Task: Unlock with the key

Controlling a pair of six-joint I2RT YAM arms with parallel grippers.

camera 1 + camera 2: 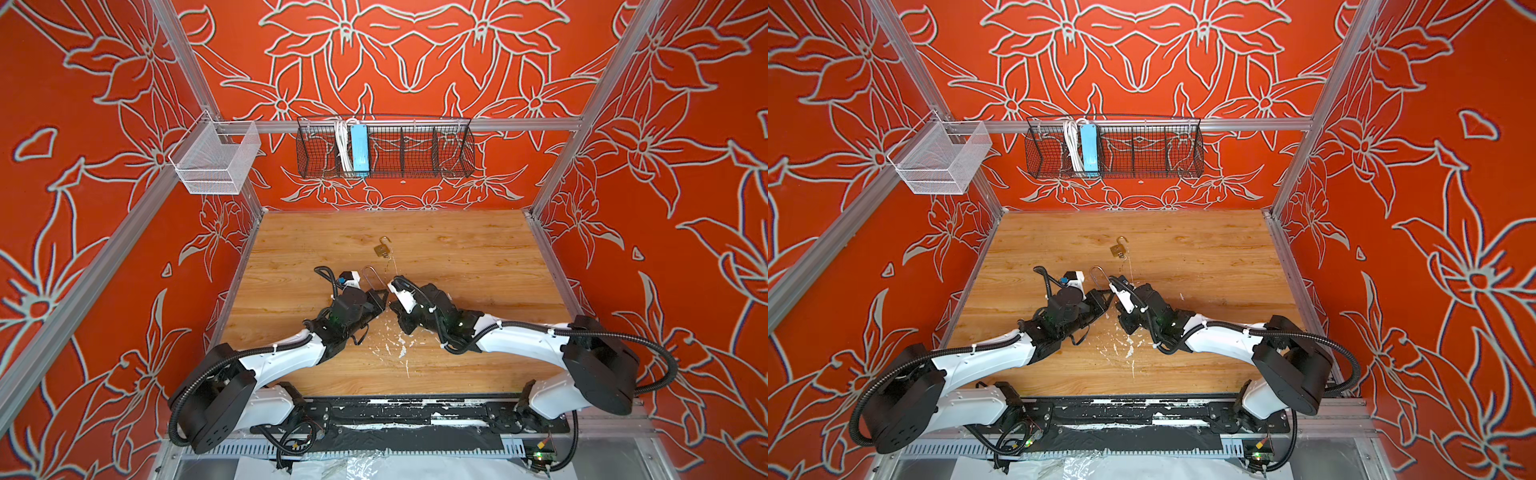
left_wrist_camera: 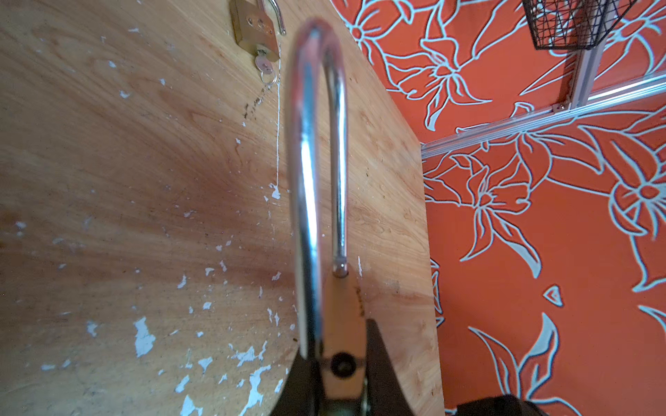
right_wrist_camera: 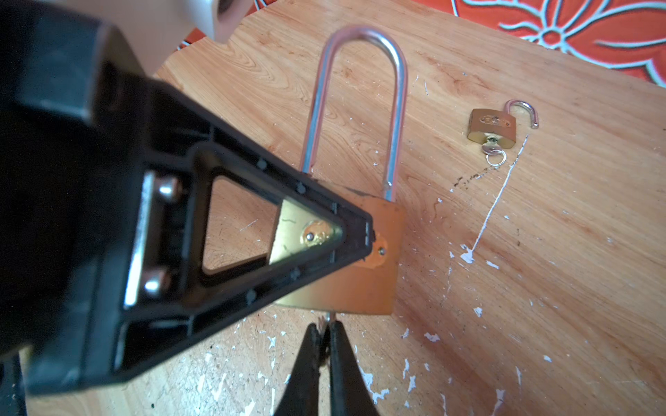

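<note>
A brass padlock [image 3: 371,281] with a long steel shackle [image 3: 360,34] is held well above the wooden table [image 3: 540,288]. My left gripper [image 2: 342,360] is shut on the padlock's body [image 2: 344,317], one black finger [image 3: 230,288] lying across its face. Both shackle legs reach into the body. Under the body, a small key [image 3: 328,318] sticks out, and my right gripper [image 3: 326,329] is shut on it. In both top views the two grippers [image 1: 380,299] [image 1: 392,305] meet mid-table, with the shackle [image 1: 368,276] [image 1: 1098,276] rising behind them.
A small brass padlock [image 1: 381,248] [image 3: 492,128] lies further back on the table, its shackle swung open and a key in it. A black wire basket [image 1: 384,147] and a white mesh basket [image 1: 216,160] hang on the frame behind. White paint flecks mark the wood.
</note>
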